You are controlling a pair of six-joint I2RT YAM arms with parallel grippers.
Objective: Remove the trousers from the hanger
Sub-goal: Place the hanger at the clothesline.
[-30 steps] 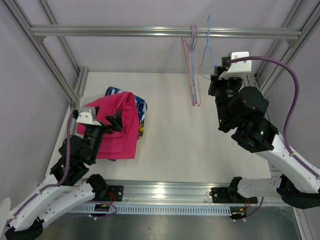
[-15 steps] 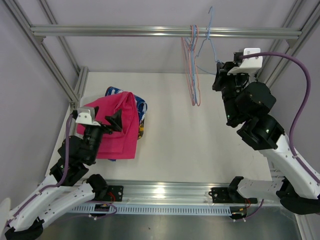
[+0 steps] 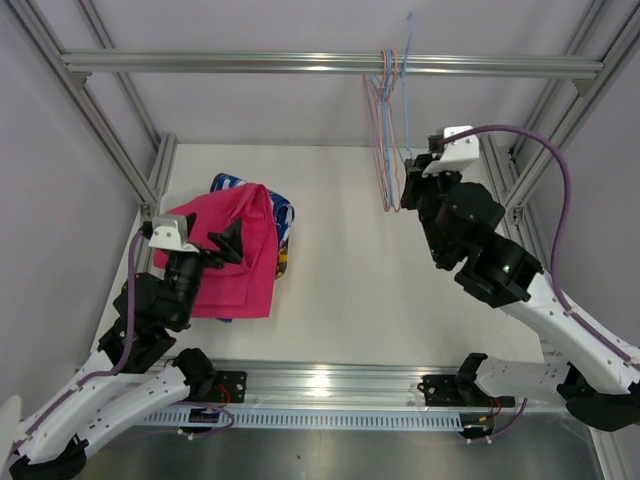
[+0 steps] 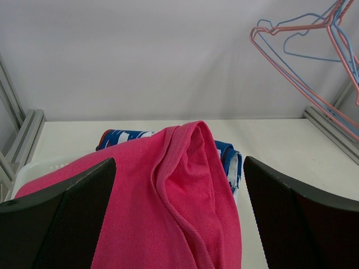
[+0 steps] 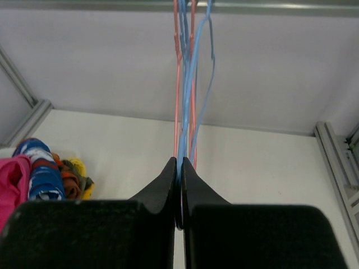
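**A:** From above, how do the arms sit?

**B:** The left arm is bent low at the near left. The left gripper (image 3: 226,244) hangs over the pile of trousers on the left of the table (image 3: 380,270). The right arm reaches up and back, with the right gripper (image 3: 409,167) at the hangers (image 3: 384,150), which hang empty from the rail (image 3: 250,63).

**A:** And the pile?

**B:** The magenta trousers (image 3: 250,275) lie on top, crumpled. The blue-red-white trousers (image 3: 226,182) peek out behind them. A sliver of other cloth shows at the right edge, too small to name here.

**A:** What about the left wrist camera?

**B:** Its two fingers (image 4: 61,224) stand wide apart with nothing between them. The magenta cloth lies just below, folded into a ridge, and the patterned blue lies behind it. Pink and blue wire hangers show at the upper right.

**A:** And the right wrist?

**B:** The fingers (image 5: 154,188) are pressed together, clamped on the wire of a blue hanger (image 5: 197,67) at the bottom of the bundle. I cannot count the hangers, because the wires overlap.

**A:** Can you count the garments there?

**B:** Five, all at the far left on the table. After the magenta and the blue-patterned ones come the orange trousers (image 5: 68,180), the camouflage trousers (image 5: 85,184) and the yellow trousers (image 5: 77,165).
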